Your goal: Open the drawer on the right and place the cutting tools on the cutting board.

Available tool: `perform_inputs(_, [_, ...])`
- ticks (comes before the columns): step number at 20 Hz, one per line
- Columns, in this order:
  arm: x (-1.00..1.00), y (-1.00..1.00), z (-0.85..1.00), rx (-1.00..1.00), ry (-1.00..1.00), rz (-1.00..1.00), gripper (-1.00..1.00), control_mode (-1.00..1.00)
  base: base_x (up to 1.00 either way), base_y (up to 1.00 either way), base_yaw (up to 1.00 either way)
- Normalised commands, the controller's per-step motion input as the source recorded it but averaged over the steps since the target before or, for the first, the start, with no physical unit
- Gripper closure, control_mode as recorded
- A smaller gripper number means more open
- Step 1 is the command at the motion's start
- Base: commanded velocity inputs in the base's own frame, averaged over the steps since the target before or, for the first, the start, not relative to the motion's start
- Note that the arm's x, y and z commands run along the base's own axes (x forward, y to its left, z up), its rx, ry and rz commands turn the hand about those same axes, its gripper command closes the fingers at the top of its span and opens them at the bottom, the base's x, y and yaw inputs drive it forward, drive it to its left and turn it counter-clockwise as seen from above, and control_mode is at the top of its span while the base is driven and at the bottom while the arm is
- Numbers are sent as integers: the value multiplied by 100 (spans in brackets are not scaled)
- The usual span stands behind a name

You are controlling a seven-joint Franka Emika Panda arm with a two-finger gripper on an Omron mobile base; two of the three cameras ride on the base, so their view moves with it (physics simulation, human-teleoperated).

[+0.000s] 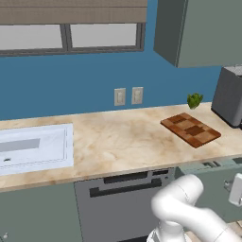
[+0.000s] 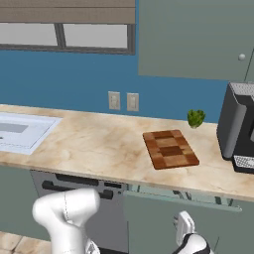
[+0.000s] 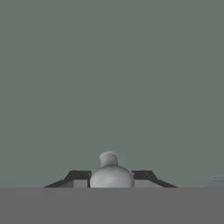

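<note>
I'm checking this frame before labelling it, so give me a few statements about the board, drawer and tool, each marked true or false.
1. The cutting board is bare. True.
2. The drawer stands slightly out from the cabinet line. True; dark items show in the gap at its top.
3. The tool is wide open, clear of everything. False; its tips close on the drawer's round grey knob.
4. A small green plant stands behind the board. True.
5. The board lies in the sink. False; it lies on the countertop, far right of the sink.
</note>
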Motion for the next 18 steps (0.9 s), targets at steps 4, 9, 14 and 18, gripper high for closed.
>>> perform_inputs(4, [-85, -50, 0, 0, 0, -10, 100, -100, 0, 0, 0])
perform_inputs(9, [-89, -54, 0, 0, 0, -11, 100, -100, 0, 0, 0])
perform_inputs(14, [-91, -54, 0, 0, 0, -11, 100, -100, 0, 0, 0])
perform_inputs(18, [-94, -58, 0, 0, 0, -10, 100, -100, 0, 0, 0])
